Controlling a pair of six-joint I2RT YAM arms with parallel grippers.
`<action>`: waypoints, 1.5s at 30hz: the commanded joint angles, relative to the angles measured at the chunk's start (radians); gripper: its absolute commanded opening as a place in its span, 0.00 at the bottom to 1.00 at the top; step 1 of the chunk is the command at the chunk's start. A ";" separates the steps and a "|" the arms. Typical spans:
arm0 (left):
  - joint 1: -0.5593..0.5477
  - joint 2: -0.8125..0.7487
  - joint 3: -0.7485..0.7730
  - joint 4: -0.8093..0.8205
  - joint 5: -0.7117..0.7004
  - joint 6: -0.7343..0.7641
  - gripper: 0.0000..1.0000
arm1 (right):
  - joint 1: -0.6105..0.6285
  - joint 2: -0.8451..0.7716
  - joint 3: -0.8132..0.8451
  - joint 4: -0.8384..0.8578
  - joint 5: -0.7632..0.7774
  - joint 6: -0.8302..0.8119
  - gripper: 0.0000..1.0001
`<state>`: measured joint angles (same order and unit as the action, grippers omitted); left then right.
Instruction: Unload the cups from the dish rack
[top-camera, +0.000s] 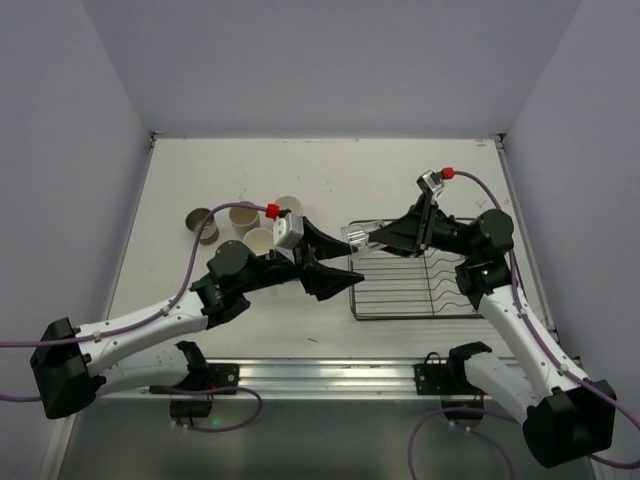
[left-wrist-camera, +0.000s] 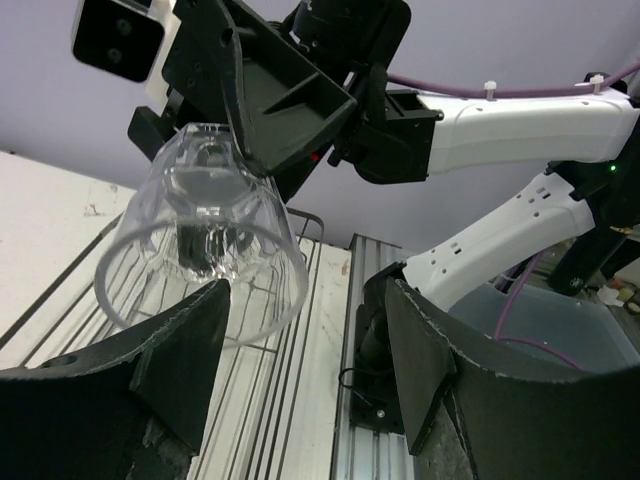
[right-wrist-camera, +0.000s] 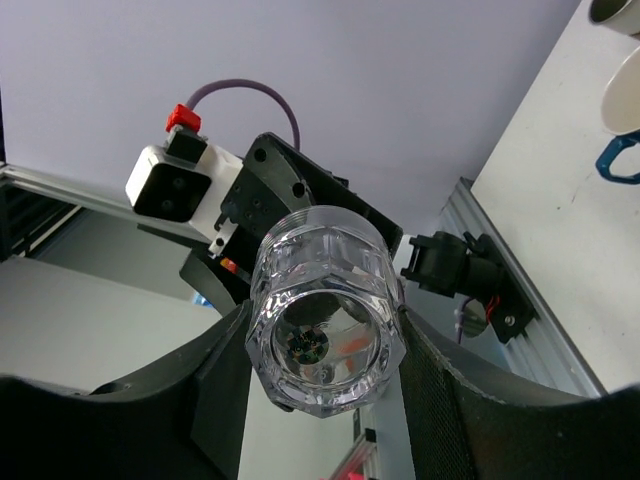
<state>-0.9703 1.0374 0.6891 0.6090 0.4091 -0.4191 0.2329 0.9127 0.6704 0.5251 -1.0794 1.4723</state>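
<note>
My right tool grips the clear cup over the dish rack. My left tool is open beside it; I should centre the cup first, then close gently.

My left arm reaches forward and to the right, elbow bent. My left gripper has its jaws spread wide. My right arm folds back toward the left with the wrist raised. My right gripper is clamped on a clear cup, its tips facing my left gripper, close by.
</note>
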 joint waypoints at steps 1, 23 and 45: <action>-0.016 0.016 0.049 0.069 -0.042 0.040 0.67 | 0.061 0.012 0.067 -0.026 0.076 -0.047 0.00; -0.042 -0.027 0.013 0.060 -0.342 0.092 0.04 | 0.212 0.012 0.086 -0.091 0.176 -0.087 0.00; -0.041 -0.240 0.119 -0.713 -0.524 0.085 0.00 | 0.204 0.022 0.331 -0.981 0.515 -0.697 0.99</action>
<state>-1.0149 0.7727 0.7162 0.1432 0.0059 -0.3401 0.4427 0.9421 0.9470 -0.1734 -0.7734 0.9531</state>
